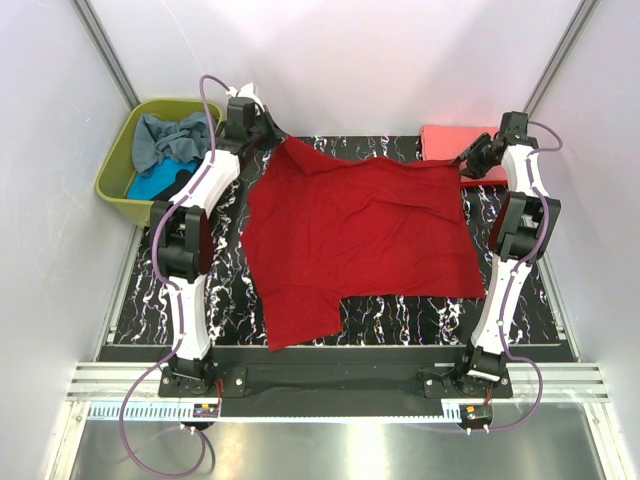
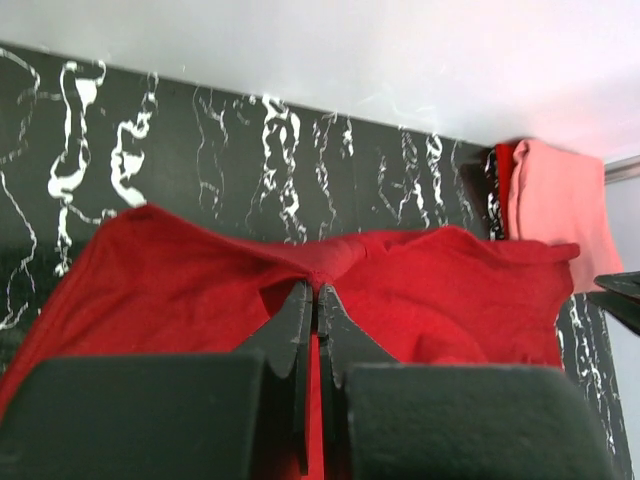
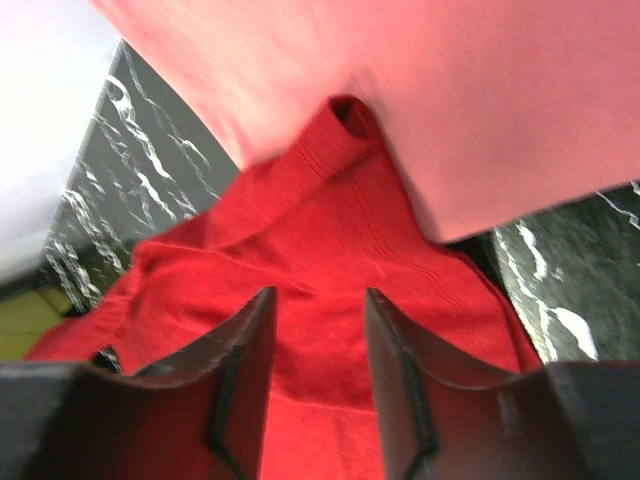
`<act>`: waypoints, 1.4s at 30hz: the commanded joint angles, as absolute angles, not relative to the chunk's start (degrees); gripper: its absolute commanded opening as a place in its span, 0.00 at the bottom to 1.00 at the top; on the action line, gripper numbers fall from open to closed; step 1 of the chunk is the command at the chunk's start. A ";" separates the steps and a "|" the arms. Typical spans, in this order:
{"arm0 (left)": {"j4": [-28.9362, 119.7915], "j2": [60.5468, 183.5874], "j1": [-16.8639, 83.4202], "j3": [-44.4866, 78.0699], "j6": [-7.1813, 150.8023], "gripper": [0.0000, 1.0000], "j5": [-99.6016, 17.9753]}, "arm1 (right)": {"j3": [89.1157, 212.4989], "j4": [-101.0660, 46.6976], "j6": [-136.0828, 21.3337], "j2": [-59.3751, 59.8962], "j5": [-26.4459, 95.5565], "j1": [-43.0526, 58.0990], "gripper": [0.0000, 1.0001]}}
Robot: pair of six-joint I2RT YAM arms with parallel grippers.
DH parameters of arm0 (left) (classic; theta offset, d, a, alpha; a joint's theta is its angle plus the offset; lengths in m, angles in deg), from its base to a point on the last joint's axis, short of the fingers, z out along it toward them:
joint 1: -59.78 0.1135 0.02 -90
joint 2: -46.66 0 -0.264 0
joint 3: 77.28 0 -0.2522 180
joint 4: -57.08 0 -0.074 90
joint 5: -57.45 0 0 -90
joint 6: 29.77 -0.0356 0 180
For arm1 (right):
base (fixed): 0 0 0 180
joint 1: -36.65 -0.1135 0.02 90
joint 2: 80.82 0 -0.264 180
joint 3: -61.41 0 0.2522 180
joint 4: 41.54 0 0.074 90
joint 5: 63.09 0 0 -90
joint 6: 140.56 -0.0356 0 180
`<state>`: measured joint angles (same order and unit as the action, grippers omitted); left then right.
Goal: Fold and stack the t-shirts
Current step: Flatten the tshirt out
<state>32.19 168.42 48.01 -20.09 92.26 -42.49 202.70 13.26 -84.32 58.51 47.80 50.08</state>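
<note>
Red shirt (image 1: 360, 235): spread over the worktop (image 1: 400, 318), centre to far edge.
Left gripper (image 2: 316, 292): jaws together, pinching the red shirt's far-left corner; clear only in its wrist view.
Right gripper (image 3: 318, 300): jaws apart over the far-right corner.
Pink shirt (image 1: 448, 140): folded at the far-right corner, touching the red shirt.
Basket (image 1: 112, 182): top view and edge of the right wrist view, off the far-left corner, holding a grey shirt (image 1: 170, 135) and a turquoise shirt (image 1: 150, 184).

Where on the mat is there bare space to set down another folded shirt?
Bare mat shows along the near edge, between the dark red shirt and the arm bases, widest on the right. The far right corner is crowded: coral-pink shirt and right arm.
</note>
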 commanded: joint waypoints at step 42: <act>33.83 163.56 47.12 -20.73 91.96 0.00 -43.01 | 220.54 3.69 -94.76 73.42 52.14 50.10 0.17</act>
